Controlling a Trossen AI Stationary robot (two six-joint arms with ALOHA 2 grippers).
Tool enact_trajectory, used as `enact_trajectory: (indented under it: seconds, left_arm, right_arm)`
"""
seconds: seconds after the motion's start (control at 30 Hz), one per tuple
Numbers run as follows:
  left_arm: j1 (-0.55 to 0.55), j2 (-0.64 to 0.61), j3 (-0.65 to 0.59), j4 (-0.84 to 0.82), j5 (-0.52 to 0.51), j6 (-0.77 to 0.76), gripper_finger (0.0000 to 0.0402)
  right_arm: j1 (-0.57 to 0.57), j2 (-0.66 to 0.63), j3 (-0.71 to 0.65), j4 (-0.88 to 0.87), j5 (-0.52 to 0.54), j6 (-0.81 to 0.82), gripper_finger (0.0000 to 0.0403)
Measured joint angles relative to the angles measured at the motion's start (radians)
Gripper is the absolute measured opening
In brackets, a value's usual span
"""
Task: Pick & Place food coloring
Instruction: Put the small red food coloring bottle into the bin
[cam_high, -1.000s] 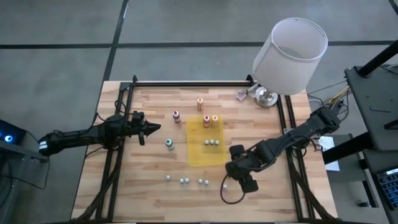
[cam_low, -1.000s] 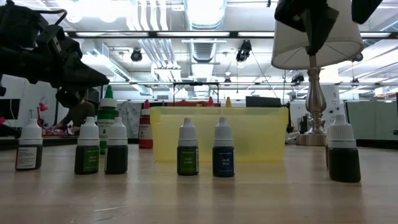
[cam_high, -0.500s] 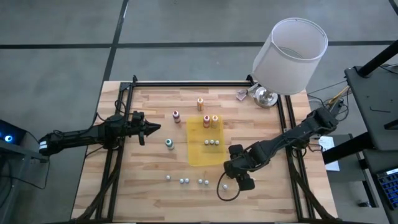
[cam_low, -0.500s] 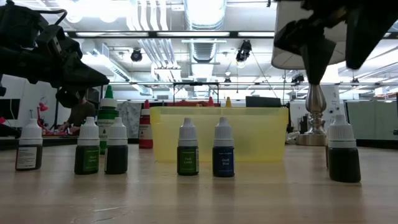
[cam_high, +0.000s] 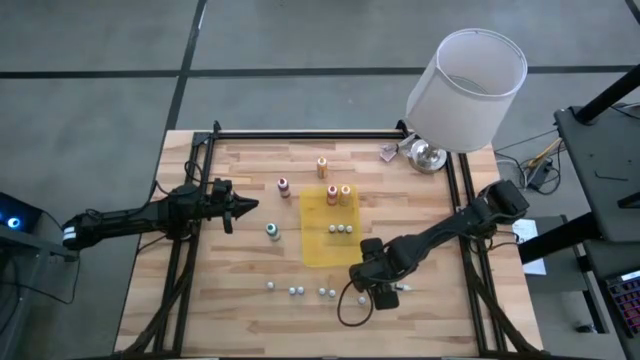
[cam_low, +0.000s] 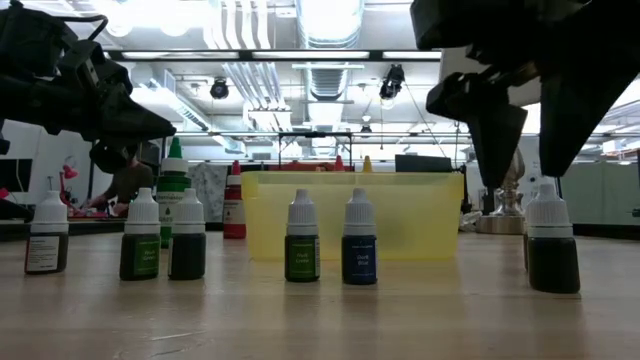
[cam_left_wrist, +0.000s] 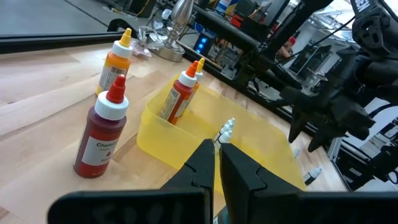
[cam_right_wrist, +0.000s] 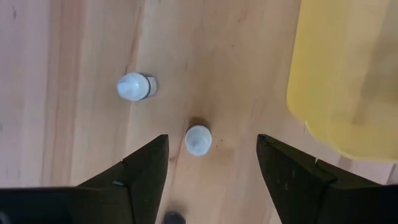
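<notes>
The food coloring bottles stand upright on the wooden table (cam_high: 240, 260). A dark red one (cam_high: 284, 186) and a teal one (cam_high: 272, 231) stand left of a yellow tray (cam_high: 325, 250), an orange one stands behind it, and more stand inside the tray. Several small white-capped ones (cam_high: 296, 291) stand in a row near the front edge. My right gripper (cam_right_wrist: 212, 144) points down, open, above one small dark bottle (cam_right_wrist: 198, 139). Its fingers stand on either side, higher than the cap (cam_low: 548, 205), and touch nothing. My left gripper (cam_high: 245, 207) waits shut at the left.
A second small bottle (cam_right_wrist: 134, 87) stands close beside the one under my right gripper. The yellow tray's near corner (cam_right_wrist: 348, 81) lies just off the other finger. A table lamp with a white shade (cam_high: 466, 90) stands at the far right corner. Black rails (cam_high: 185, 260) run along both sides.
My right gripper has come down and shifted a little toward the table's left edge, over the small bottle at the right end of the front row. Its fingers have stayed open. None of the bottles has moved.
</notes>
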Motion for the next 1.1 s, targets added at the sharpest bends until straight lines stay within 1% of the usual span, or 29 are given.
enact_trajectory:
  seconds: [0.3, 0.53, 0.97, 1.1]
  left_arm:
    - [0.000, 0.000, 0.000, 0.000, 0.000, 0.000, 0.0000]
    - [0.000, 0.000, 0.000, 0.000, 0.000, 0.000, 0.0000]
    - [0.000, 0.000, 0.000, 0.000, 0.000, 0.000, 0.0000]
    - [0.000, 0.000, 0.000, 0.000, 0.000, 0.000, 0.0000]
  right_arm:
    - [0.000, 0.034, -0.019, 0.009, -0.028, 0.044, 0.0233]
    - [0.000, 0.043, -0.037, 0.054, -0.028, 0.064, 0.0233]
    - [0.000, 0.049, -0.049, 0.061, -0.028, 0.072, 0.0232]
    - [0.000, 0.049, -0.050, 0.074, -0.028, 0.072, 0.0221]
